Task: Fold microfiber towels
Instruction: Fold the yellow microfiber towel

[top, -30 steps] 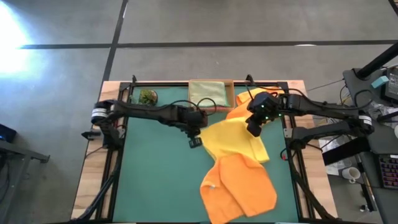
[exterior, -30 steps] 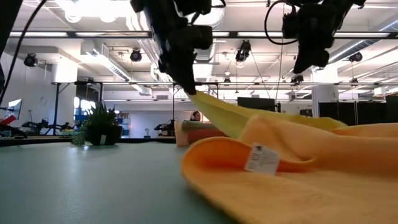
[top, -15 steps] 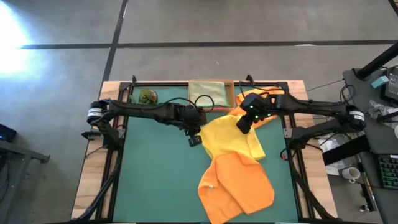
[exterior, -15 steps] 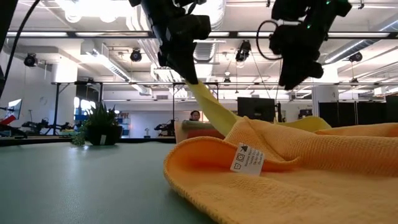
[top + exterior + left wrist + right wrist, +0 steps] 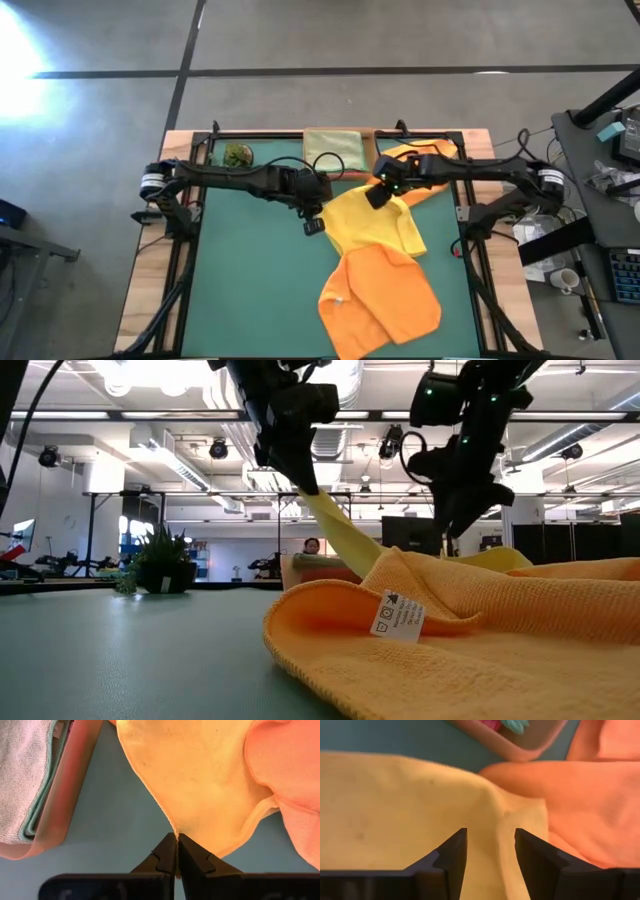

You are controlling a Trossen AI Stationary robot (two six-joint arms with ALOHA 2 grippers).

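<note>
A small potted plant and a cardboard tray line the desk's far edge. The left claw pinches the yellow towel's corner; the right claw hovers released above it. The orange towel underneath shows its label in the low view.

the green table mat carries an orange towel, a yellow towel, a small plant and a tan tray.

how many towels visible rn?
At least 4: yellow towel mid-mat, pinched by the left gripper; orange towel at the near edge; a second orange towel by the right arm; sage towel topping the tray stack. More may be hidden underneath.
</note>
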